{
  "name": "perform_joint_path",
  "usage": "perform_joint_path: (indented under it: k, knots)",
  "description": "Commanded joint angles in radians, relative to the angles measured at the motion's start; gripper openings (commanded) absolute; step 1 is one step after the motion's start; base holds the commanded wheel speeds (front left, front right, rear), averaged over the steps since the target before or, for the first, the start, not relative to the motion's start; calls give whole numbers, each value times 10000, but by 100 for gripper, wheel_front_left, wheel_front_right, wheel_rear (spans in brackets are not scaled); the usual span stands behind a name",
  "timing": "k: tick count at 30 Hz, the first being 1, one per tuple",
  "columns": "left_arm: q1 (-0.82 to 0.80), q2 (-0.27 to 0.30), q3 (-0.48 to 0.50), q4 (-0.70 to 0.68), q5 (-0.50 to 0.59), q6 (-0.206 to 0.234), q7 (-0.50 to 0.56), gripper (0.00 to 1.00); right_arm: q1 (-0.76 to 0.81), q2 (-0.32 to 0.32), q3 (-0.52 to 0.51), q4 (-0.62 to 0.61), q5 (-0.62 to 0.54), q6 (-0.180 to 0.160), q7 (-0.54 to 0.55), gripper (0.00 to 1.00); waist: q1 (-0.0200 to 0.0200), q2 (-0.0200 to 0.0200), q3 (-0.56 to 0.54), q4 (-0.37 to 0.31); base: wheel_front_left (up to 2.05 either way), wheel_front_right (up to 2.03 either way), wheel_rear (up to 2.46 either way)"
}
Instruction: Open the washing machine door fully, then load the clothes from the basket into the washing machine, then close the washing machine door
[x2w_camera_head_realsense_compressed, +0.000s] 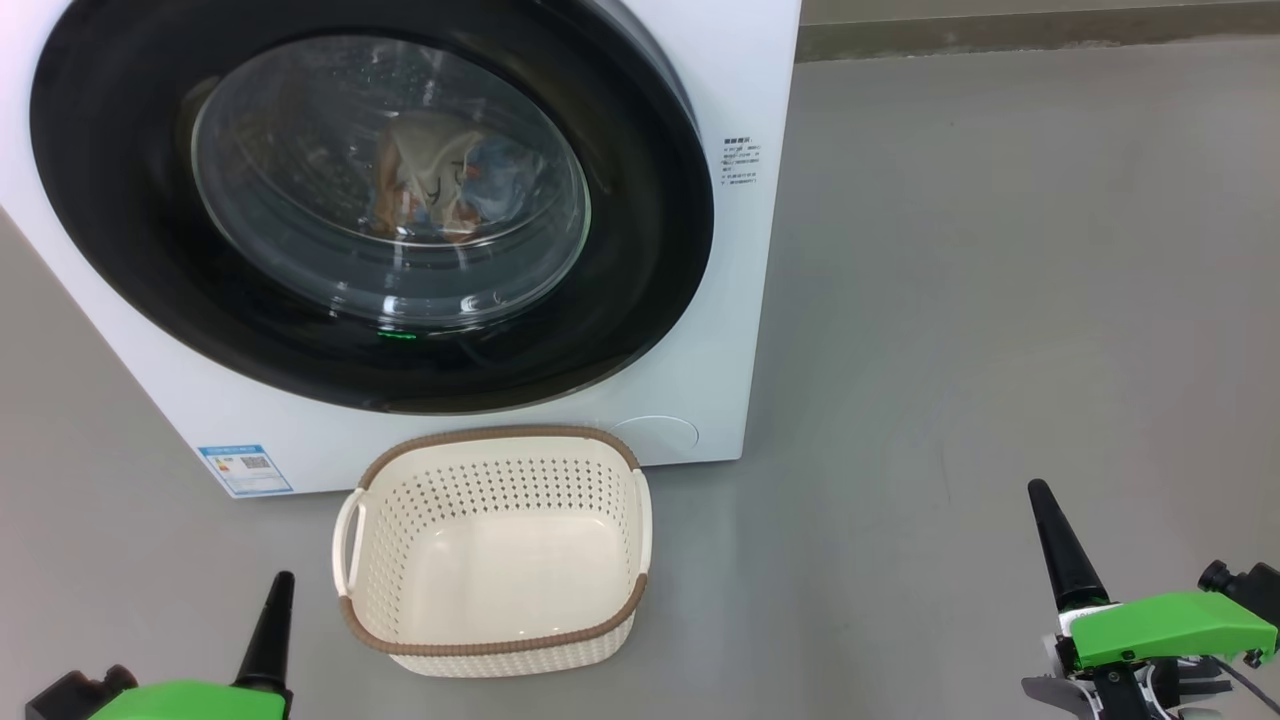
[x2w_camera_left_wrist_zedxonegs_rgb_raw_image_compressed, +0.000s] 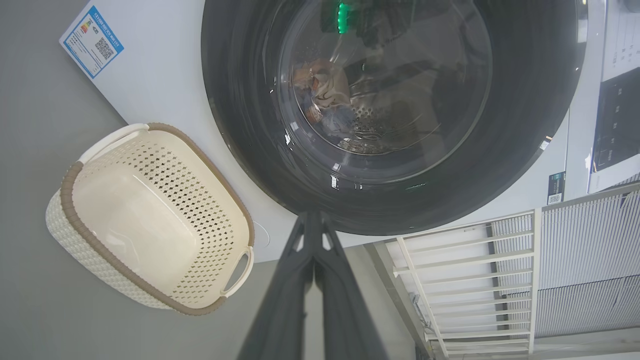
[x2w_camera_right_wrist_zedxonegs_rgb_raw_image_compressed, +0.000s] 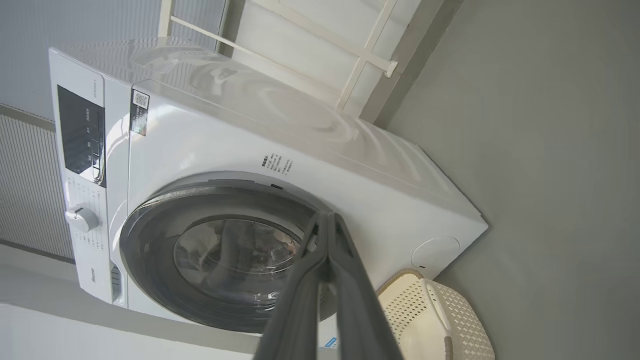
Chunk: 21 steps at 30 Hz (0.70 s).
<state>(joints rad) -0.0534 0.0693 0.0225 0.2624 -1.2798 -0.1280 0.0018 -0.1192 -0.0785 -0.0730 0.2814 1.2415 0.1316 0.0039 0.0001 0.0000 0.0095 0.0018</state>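
grey floor (x2w_camera_head_realsense_compressed: 1000, 300) | on it: washing machine (x2w_camera_head_realsense_compressed: 745, 330) | basket (x2w_camera_head_realsense_compressed: 500, 482) just before it

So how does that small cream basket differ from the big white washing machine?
The cream perforated basket is empty; the white washing machine holds clothes. The basket is open-topped; the machine is shut by its round black door. The basket is far smaller than the machine. Both stand on the grey floor.

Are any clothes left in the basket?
No, the basket shows a bare cream floor in the head view, and the clothes lie behind the glass of the washing machine door.
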Motion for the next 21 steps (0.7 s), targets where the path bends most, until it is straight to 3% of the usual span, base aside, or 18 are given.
perform_joint_path:
  k: [1, 21]
  knots:
    - [-459, 114, 326, -192, -178, -22, 92, 0, -108, -7, 118, -299, 223, -5, 76, 0, 0, 0, -2, 0, 0, 0, 0]
    - [-509, -57, 664, -181, -1974, -25, 681, 0, 19, 159, -192, -338, 2209, -8, 667, 0, 0, 0, -38, -10, 0, 0, 0]
